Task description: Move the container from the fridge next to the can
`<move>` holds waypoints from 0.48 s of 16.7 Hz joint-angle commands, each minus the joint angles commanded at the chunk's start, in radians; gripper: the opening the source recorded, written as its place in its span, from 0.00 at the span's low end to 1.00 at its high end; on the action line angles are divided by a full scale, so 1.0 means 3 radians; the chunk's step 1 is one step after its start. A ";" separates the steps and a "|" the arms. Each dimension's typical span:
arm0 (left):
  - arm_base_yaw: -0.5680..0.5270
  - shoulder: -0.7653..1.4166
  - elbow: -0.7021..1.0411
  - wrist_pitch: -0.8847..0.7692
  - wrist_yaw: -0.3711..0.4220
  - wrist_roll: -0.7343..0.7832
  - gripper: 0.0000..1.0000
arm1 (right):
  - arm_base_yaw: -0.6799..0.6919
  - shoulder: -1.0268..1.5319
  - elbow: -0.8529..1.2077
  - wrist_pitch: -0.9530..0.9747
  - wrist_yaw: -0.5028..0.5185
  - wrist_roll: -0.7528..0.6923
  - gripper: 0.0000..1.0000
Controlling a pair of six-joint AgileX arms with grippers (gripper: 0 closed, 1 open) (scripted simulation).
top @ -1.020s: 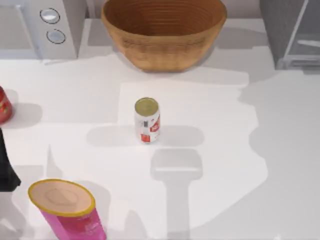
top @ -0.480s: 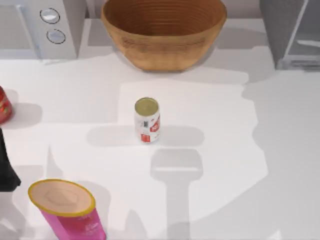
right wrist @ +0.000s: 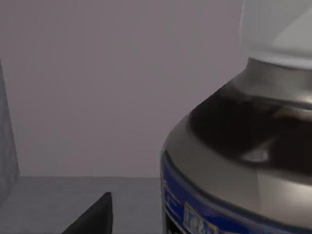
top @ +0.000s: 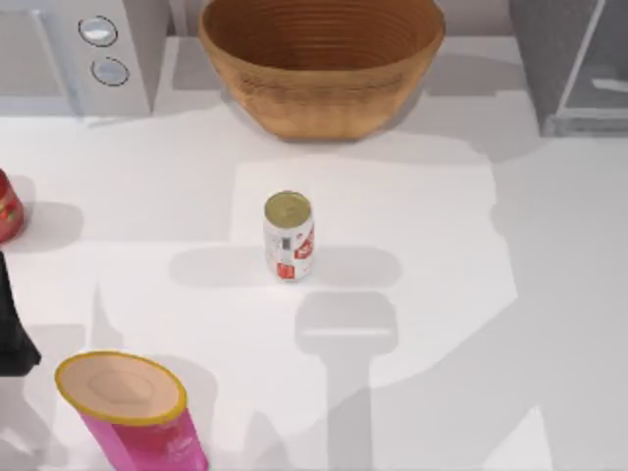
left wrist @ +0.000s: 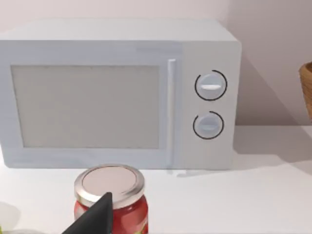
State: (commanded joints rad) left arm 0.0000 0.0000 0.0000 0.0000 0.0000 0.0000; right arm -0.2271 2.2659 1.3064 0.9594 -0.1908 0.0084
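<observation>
Container: one bottle (right wrist: 243, 146), seen close up in the right wrist view; white cap at its top, dark contents filling the shoulder, blue-edged label below. It stands upright inside a grey-walled interior with a grey floor.
Fridge: one dark grey appliance (top: 549, 59) at the back right corner of the counter, with its pale translucent door panel (top: 599, 69) on its right.
Can: one white tin with red markings (top: 288, 236), upright near the middle of the counter (top: 442, 245), gold top closed, nothing touching it.
Basket: one woven wicker bowl (top: 322, 61) at the back centre; its ribbed inside holds nothing.
Pink canister: one (top: 132, 412), at the front left, tan lid on.
Red jar: one (left wrist: 111, 200), at the left edge of the counter in front of the microwave, silver lid on, red contents.
Microwave: one light grey unit (left wrist: 117, 92) at the back left, door shut, two round knobs.
Right end effector: a dark fingertip (right wrist: 92, 217) shows just beside the bottle, apart from it; whether the fingers are released or clenched cannot be told.
Left end effector: a dark fingertip (left wrist: 95, 217) overlaps the red jar in the left wrist view; grip state cannot be told. The dark left arm (top: 12, 324) sits at the counter's left edge.
</observation>
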 joint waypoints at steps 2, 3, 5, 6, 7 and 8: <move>0.0000 0.0000 0.0000 0.0000 0.0000 0.0000 1.00 | 0.0004 0.0019 0.0035 -0.0019 0.0004 0.0000 1.00; 0.0000 0.0000 0.0000 0.0000 0.0000 0.0000 1.00 | 0.0004 0.0019 0.0035 -0.0019 0.0004 0.0000 1.00; 0.0000 0.0000 0.0000 0.0000 0.0000 0.0000 1.00 | 0.0004 0.0019 0.0035 -0.0019 0.0004 0.0000 1.00; 0.0000 0.0000 0.0000 0.0000 0.0000 0.0000 1.00 | 0.0004 0.0019 0.0035 -0.0019 0.0004 0.0000 0.92; 0.0000 0.0000 0.0000 0.0000 0.0000 0.0000 1.00 | 0.0004 0.0019 0.0035 -0.0019 0.0004 0.0000 0.85; 0.0000 0.0000 0.0000 0.0000 0.0000 0.0000 1.00 | 0.0004 0.0019 0.0035 -0.0019 0.0004 0.0000 0.77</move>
State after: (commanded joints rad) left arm 0.0000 0.0000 0.0000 0.0000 0.0000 0.0000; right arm -0.2259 2.2717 1.3169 0.9538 -0.1897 0.0083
